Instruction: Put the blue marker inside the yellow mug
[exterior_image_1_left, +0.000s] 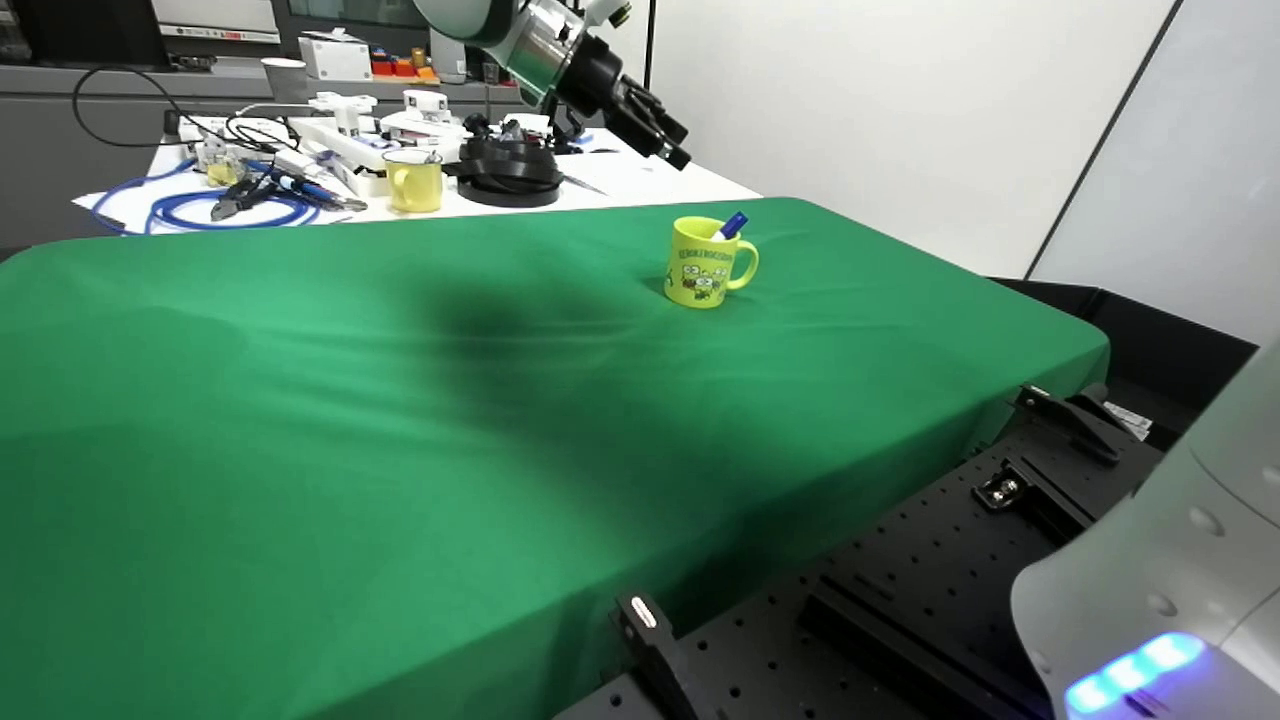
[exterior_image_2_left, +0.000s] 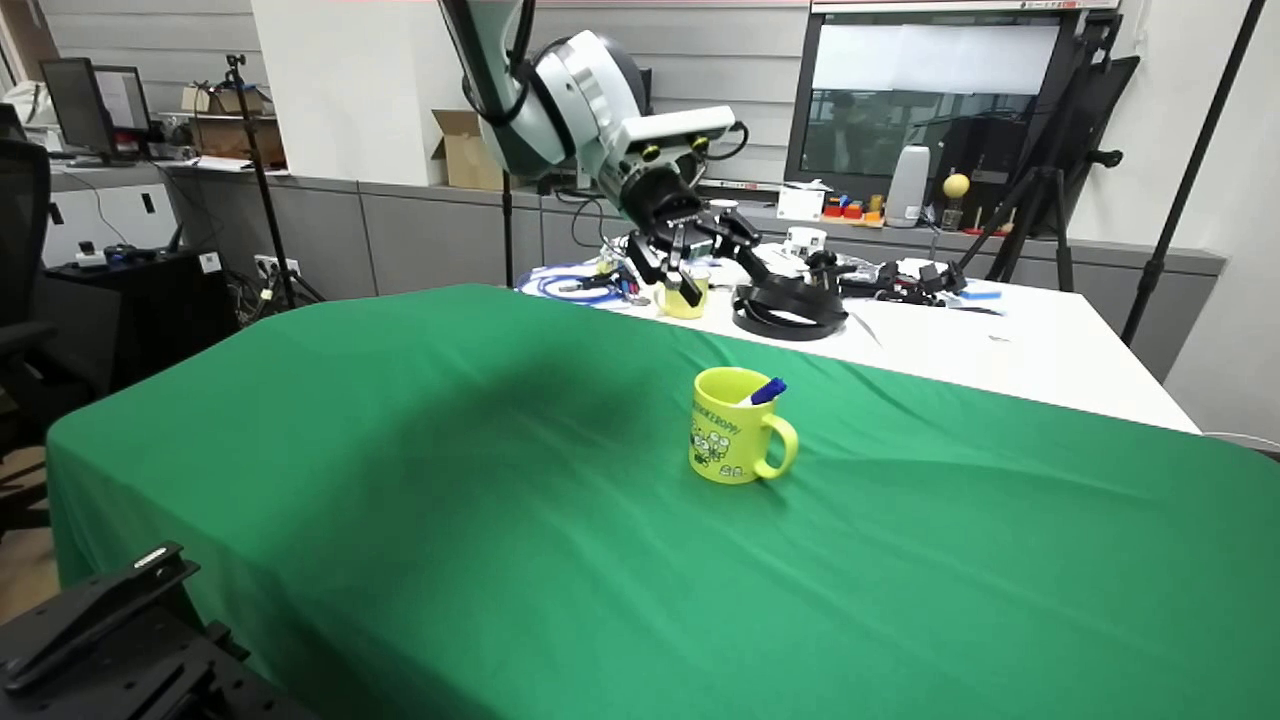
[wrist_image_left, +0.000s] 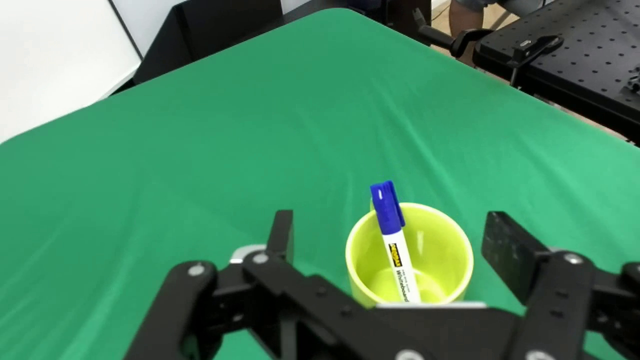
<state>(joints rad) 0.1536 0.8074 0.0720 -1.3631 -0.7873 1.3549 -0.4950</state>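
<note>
In an exterior view, far L of claw (exterior_image_1_left: 678, 145): blue cable (exterior_image_1_left: 215, 226); nearer L, pale yellow cup (exterior_image_1_left: 425, 187), then round blk item (exterior_image_1_left: 508, 172), all on white table (exterior_image_1_left: 632, 184). Claw's fingers (wrist_image_left: 281, 235) wide apart (wrist view). Below & slightly R of claw, well apart: yellow mug (exterior_image_1_left: 700, 268), upright on green cloth (exterior_image_1_left: 400, 400), w/ blue marker (exterior_image_1_left: 734, 225) inside, tilted to handle side, cap up past rim.

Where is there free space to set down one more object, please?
Bare green cloth spreads between the yellow mug and the black perforated board. In an exterior view, the white table has a free stretch bordering the cloth, at picture right. Elsewhere it is crowded, around the paler yellow cup; the mug holds the blue marker.
</note>
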